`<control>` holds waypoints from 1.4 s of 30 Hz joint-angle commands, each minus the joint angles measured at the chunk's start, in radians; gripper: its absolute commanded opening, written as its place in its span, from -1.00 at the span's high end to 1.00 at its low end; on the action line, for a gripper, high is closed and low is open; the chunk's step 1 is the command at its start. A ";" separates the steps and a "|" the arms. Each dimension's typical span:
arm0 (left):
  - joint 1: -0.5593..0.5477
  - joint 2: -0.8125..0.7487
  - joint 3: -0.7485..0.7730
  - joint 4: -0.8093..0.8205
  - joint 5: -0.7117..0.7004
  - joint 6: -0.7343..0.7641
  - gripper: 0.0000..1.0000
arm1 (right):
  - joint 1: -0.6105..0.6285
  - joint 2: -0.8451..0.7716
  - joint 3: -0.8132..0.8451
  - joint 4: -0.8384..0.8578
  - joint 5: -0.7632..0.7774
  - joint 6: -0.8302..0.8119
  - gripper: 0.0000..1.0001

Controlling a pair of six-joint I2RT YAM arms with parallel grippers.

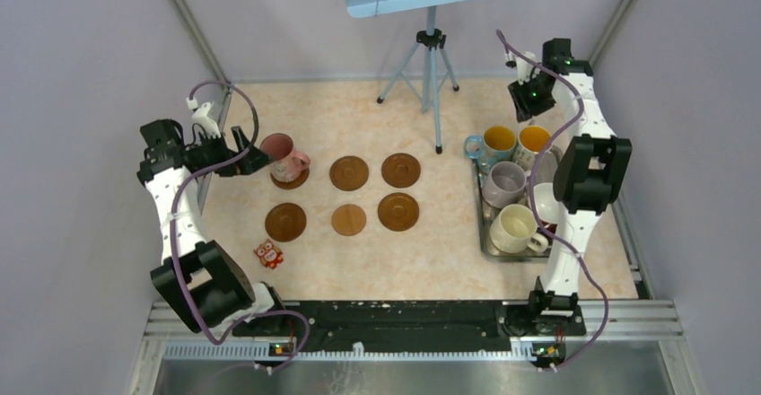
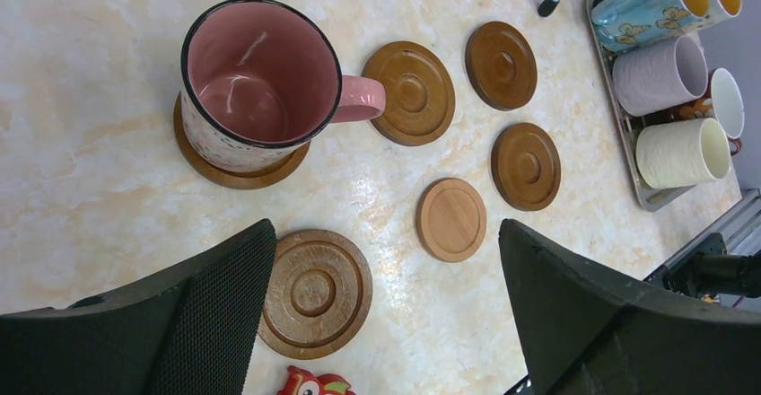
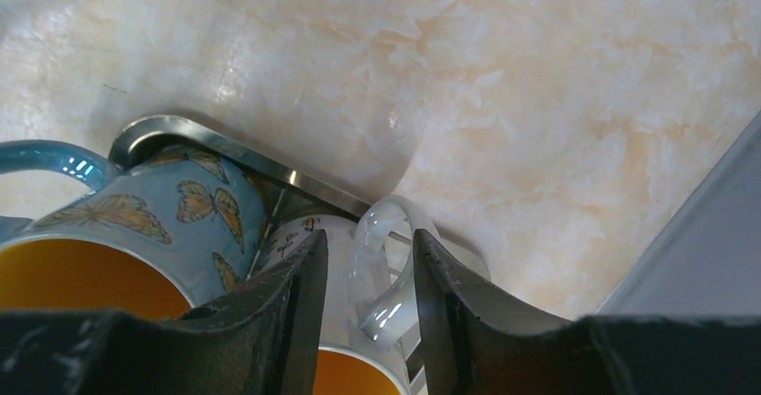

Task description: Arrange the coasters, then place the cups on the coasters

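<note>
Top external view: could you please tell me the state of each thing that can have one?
pink mug: upright, empty, on the far-left coaster
other five coasters: bare
other five mugs: upright in the tray
left gripper: open, empty
right gripper: astride the white-patterned mug's handle, grip unclear

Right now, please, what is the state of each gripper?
Left gripper: open, holding nothing.
Right gripper: set around the handle of the white patterned mug; whether it grips cannot be told.
</note>
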 commanded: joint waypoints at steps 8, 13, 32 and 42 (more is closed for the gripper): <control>-0.004 -0.034 -0.009 0.036 0.039 -0.004 -0.97 | -0.024 0.004 0.049 -0.075 0.061 -0.064 0.24; -0.004 -0.037 -0.006 0.036 0.034 -0.002 -0.97 | -0.061 -0.001 0.050 -0.102 0.045 -0.083 0.26; -0.004 -0.042 0.013 0.031 0.034 -0.014 -0.97 | -0.146 -0.128 -0.112 -0.177 -0.031 -0.164 0.26; -0.004 -0.043 0.014 0.031 0.035 -0.017 -0.97 | -0.196 -0.212 -0.228 -0.184 -0.042 -0.207 0.26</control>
